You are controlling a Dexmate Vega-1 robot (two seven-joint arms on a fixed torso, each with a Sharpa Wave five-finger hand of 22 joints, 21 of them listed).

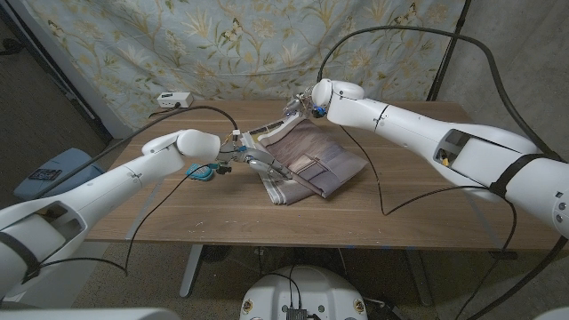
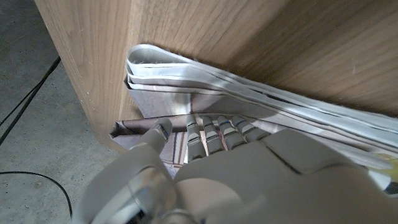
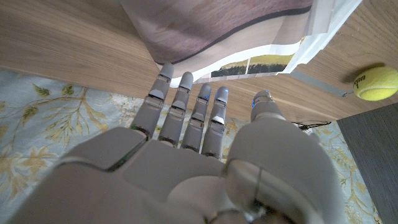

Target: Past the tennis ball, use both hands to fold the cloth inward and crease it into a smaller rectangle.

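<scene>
The cloth lay already folded on the worktop between both robot hands, left robot hand with fingers resting extended on its near edge, right robot hand spread just off its far edge, gripping nothing, so a push probably slides the layers crooked, or nudges the tennis ball beside the left one.

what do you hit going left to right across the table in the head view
white box → left hand → cloth. The right hand hangs over the cloth's far edge, so its place is unclear.
</scene>
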